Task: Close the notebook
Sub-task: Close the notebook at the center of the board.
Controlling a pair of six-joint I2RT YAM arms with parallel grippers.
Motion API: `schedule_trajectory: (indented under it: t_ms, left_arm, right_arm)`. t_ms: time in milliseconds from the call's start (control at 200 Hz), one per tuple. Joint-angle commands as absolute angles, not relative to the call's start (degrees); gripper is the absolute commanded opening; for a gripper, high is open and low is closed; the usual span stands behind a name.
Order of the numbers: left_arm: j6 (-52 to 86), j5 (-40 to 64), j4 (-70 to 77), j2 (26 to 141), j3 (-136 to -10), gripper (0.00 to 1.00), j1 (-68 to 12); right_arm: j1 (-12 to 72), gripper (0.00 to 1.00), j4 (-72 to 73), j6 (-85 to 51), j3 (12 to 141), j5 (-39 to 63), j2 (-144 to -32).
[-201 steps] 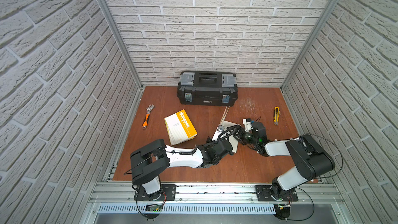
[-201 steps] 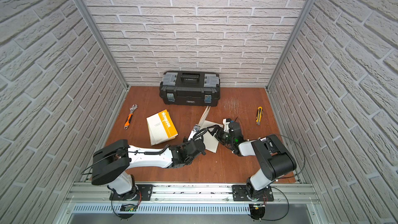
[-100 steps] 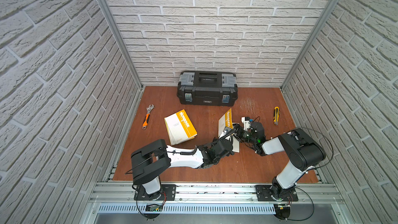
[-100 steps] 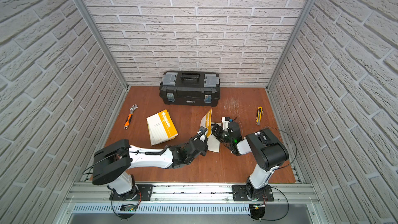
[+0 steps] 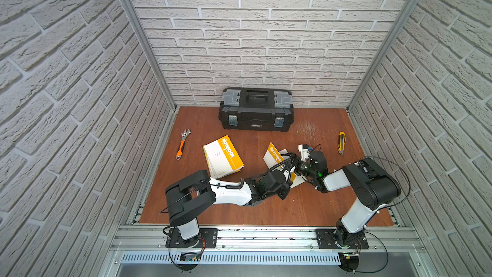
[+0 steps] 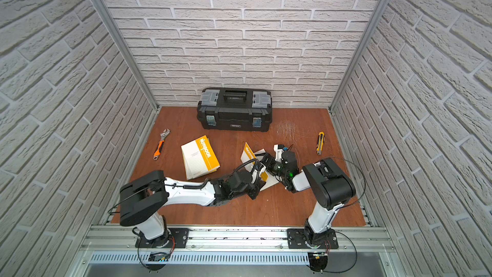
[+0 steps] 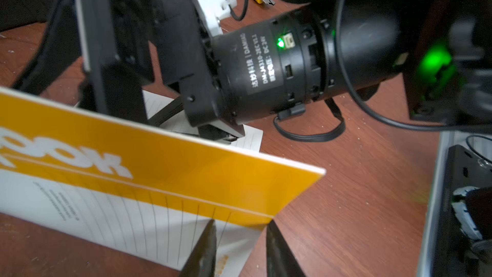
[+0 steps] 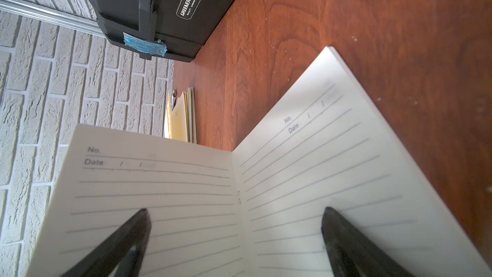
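Notebook [image 5: 274, 155] is right of desk centre, in front of the toolbox [image 5: 256, 109], with both arms reaching in on it. I read it as half shut: the yellow cover stands up at a tilt and the other half lies on the desk [image 5: 306, 203].

Left fingers [image 7: 205, 251] are parted with a clear gap. The tips are at the lower corner of the raised cover, on its printed outer side. Nothing is clamped between them. One tip overlaps the white part of the cover in the left wrist view; I can't tell if it actually touches.

Right fingers [image 8: 127, 235] are spread wide inside the V of the lined pages, one tip over the raised page and one over the flat page. They hold nothing. I can't tell whether they press on the paper.

A second notebook [image 5: 223, 159] lies cover up to the left of the first, apart from it. The wrench [image 5: 182, 143] is near the left desk edge and the utility knife [image 5: 341, 143] near the right edge, both clear of the arms.
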State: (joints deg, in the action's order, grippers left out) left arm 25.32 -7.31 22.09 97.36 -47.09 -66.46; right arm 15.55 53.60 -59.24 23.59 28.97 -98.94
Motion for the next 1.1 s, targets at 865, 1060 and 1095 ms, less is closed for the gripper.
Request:
schedule_trajectory:
  t_ms: [865, 1060, 1095]
  left_arm:
    - [38.56, 7.96, 15.47, 109.92, -56.00, 0.31, -50.38]
    - [38.37, 10.73, 14.24, 112.05, -58.27, 0.30, -50.08]
    - [38.39, 11.10, 14.24, 112.27, -58.49, 0.31, -49.94]
  right_arm:
    - [15.64, 1.00, 33.09, -54.63, 26.19, 23.10, -82.42]
    - [15.72, 1.00, 19.81, -47.66, 30.18, 20.22, -73.05]
    - [15.73, 1.00, 16.95, -46.14, 31.48, 19.54, -71.58]
